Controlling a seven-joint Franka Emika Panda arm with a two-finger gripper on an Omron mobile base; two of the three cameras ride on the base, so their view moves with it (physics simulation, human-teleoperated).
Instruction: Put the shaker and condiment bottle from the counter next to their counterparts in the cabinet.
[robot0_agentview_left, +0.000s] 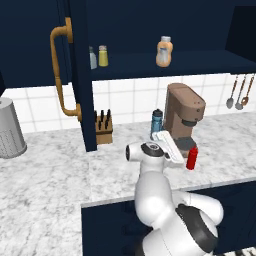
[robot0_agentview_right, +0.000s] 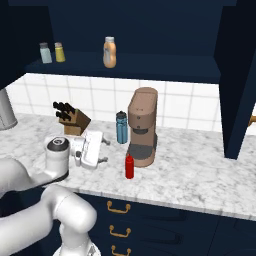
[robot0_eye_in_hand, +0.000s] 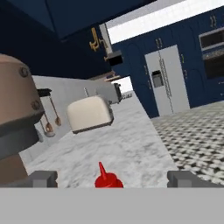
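Spread wide apart, both jaws of my gripper (robot0_eye_in_hand: 109, 178) stand empty, one fingertip (robot0_eye_in_hand: 43, 178) at each side of the hand view with the condiment bottle (robot0_eye_in_hand: 108, 179) rising between them, its red nozzle pointing up; no pad touches it. From the left base view my gripper (robot0_agentview_left: 181, 156) sits just beside that red bottle (robot0_agentview_left: 192, 158), which stands upright on the counter (robot0_agentview_left: 50, 170) in front of the brown coffee machine (robot0_agentview_left: 184, 115), with a blue bottle (robot0_agentview_left: 156, 123) behind. My forearm reaches level over the worktop, wrist turned sideways so the hand looks along the counter toward a pale toaster (robot0_eye_in_hand: 89, 113). Up in the cabinet (robot0_agentview_left: 165, 62), door swung open, the shaker (robot0_agentview_left: 103, 56) stands on the shelf just beside the grey shaker (robot0_agentview_left: 92, 58), well apart from the peach-orange bottle (robot0_agentview_left: 164, 51).
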